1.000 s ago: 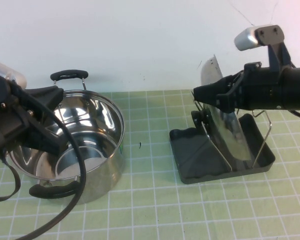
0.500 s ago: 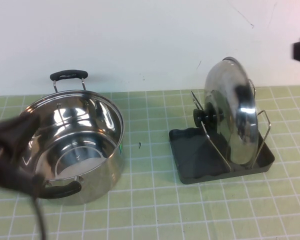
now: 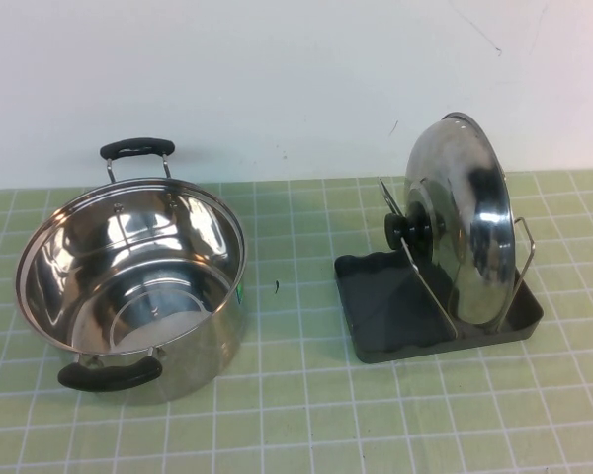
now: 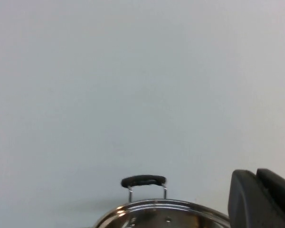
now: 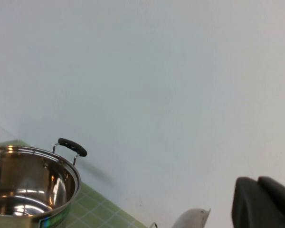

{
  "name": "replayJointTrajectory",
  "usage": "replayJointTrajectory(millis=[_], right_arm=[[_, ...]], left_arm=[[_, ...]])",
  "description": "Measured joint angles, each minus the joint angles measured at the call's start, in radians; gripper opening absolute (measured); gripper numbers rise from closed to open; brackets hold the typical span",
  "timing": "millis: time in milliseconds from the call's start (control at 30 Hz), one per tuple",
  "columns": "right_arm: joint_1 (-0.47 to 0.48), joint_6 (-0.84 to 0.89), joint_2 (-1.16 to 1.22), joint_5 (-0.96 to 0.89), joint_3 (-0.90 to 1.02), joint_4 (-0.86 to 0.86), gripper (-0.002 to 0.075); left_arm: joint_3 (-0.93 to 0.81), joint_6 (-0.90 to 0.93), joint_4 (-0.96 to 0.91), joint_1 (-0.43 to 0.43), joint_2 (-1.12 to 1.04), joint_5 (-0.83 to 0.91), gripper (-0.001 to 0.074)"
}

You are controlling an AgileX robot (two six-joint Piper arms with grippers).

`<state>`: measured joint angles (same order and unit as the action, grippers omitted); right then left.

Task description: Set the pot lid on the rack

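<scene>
The shiny steel pot lid (image 3: 465,232) stands on edge between the wire prongs of the dark grey rack (image 3: 376,326), its black knob (image 3: 407,230) facing left. No gripper touches it. Neither arm shows in the high view. My left gripper (image 4: 255,173) shows only in the left wrist view, its black fingers pressed together, raised above the pot (image 4: 164,214). My right gripper (image 5: 257,180) shows only in the right wrist view, fingers together and empty, raised above the lid's top edge (image 5: 192,218).
The deep steel pot (image 3: 128,286) with two black handles stands open at the left of the green gridded mat; it also shows in the right wrist view (image 5: 28,185). A white wall runs along the back.
Both arms have pulled back out of the high view. The right gripper has let go of the lid, which now stands alone in the rack.
</scene>
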<state>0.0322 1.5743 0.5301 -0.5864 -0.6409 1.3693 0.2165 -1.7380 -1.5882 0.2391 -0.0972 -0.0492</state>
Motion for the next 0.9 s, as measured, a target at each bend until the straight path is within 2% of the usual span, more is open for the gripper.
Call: replayJointTrajectory(millis=[167, 367, 700, 833, 900], right_arm=[[0.000, -0.048, -0.042, 0.002, 0.028, 0.004, -0.0001], [0.000, -0.143, -0.044, -0.044, 0.049, 0.008, -0.0001], [0.000, -0.147, -0.044, -0.046, 0.051, 0.002, -0.0001], [0.000, -0.143, -0.050, 0.118, 0.105, -0.076, -0.0001], [0.000, -0.182, -0.078, 0.245, 0.164, -0.223, -0.0001]], left_arm=[[-0.062, -0.002, 0.004, 0.000, 0.085, 0.105, -0.0001], [-0.093, -0.002, 0.007, 0.000, 0.093, 0.111, -0.0001], [-0.145, -0.002, 0.007, 0.000, 0.093, 0.111, -0.0001], [-0.149, -0.002, 0.007, 0.000, 0.093, 0.110, -0.0001], [-0.149, -0.002, 0.007, 0.000, 0.093, 0.108, -0.0001]])
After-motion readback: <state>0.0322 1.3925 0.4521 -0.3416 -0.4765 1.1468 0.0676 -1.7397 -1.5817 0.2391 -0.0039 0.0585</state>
